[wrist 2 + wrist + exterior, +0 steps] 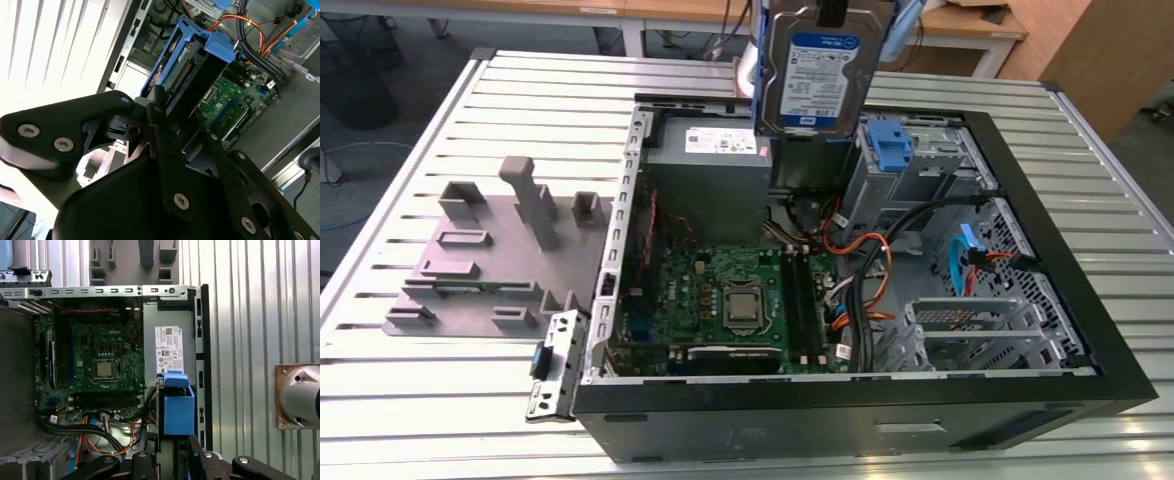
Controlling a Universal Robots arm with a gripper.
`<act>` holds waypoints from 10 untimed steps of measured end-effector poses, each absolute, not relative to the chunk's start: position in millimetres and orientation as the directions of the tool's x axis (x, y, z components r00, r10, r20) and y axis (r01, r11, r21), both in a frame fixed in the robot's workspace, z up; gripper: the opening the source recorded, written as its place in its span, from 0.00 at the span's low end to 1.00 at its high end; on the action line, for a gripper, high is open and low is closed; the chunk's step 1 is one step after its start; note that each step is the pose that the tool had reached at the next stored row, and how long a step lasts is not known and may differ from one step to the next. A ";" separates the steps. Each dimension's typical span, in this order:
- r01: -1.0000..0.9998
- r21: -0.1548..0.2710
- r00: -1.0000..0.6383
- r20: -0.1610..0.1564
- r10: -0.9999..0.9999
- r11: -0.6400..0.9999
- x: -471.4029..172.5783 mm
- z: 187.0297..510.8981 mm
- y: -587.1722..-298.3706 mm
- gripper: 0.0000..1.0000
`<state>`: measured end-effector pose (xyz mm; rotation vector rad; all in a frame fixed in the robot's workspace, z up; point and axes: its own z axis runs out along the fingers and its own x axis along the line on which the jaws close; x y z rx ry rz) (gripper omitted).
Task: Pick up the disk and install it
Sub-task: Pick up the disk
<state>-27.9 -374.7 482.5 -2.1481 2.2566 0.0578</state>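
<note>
Disk [811, 70] hangs in the air above the far side of the open case [720, 420], upright, with its blue-and-white label turned to the exterior view. It is over the grey box [707, 165] with a white label that sits inside the case at the far wall, and it touches nothing of the case. In the second wrist view the pincer [180, 107] is closed on the disk [185, 65]: its two black fingers [162, 125] press on the opposite flat faces, and the blue rails stick out past them. In the first wrist view the disk [177, 407] is seen edge-on over the same grey box, beside the green board [100, 370] on the floor of the case. A grey slotted tray [480, 260] lies on the counter [454, 400] beside the case, at the exterior view's left, well apart from the disk. I judge the first half of the task as done, because the disk is off any surface and firmly held. The installing is not done: the disk is in no bay and well above the case. A bay with a blue clip [890, 145] stands in the far corner of the case, near the disk but lower, and orange and black cables [881, 260] lie loose beside the board.
</note>
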 end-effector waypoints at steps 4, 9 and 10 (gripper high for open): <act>-0.999 0.009 -0.050 -0.043 -0.998 0.049 -27.9 482.4 -381.6 0.35; -0.999 0.009 -0.049 -0.042 -0.998 0.049 -27.9 482.5 -390.4 0.35; -0.999 0.009 -0.049 -0.041 -0.998 0.049 -27.9 482.5 -392.2 0.35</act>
